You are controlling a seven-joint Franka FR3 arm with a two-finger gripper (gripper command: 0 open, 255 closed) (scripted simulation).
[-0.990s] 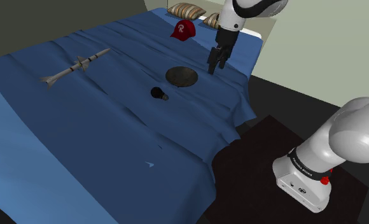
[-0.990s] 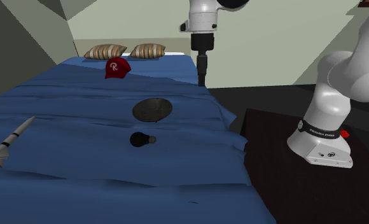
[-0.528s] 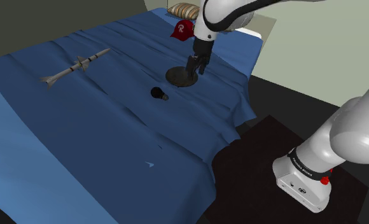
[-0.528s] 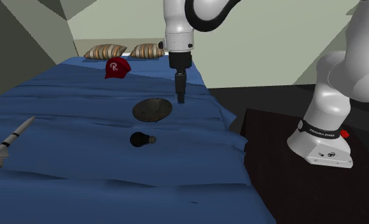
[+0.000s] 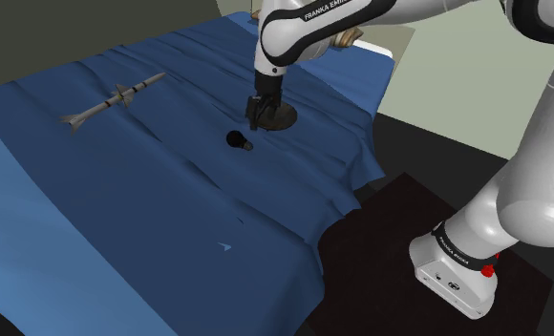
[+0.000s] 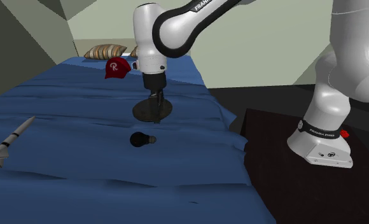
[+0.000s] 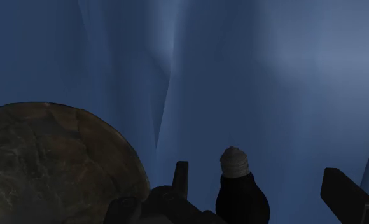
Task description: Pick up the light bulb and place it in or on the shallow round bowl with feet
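Observation:
A dark light bulb (image 5: 239, 140) (image 6: 140, 140) with a grey screw base lies on its side on the blue bedspread (image 5: 151, 191). Just beyond it sits the shallow dark round bowl (image 5: 281, 117) (image 6: 145, 111). My black gripper (image 5: 257, 116) (image 6: 156, 114) hangs low over the bowl's near rim, just short of the bulb. In the wrist view the bulb (image 7: 240, 191) shows between my fingers (image 7: 180, 178), which stand apart without touching it. The mottled brown bowl (image 7: 56, 165) lies beside the gripper (image 7: 263, 191).
A grey toy missile (image 5: 113, 98) (image 6: 5, 145) lies further across the bed. A red cap (image 6: 116, 67) and striped pillows (image 6: 105, 51) are at the head end. The bed's edge drops to a dark stand (image 5: 380, 239) holding my base.
The gripper has swung from near the bed's right edge, across the bowl, toward the bulb, and has come down lower. Bulb and bowl have not moved.

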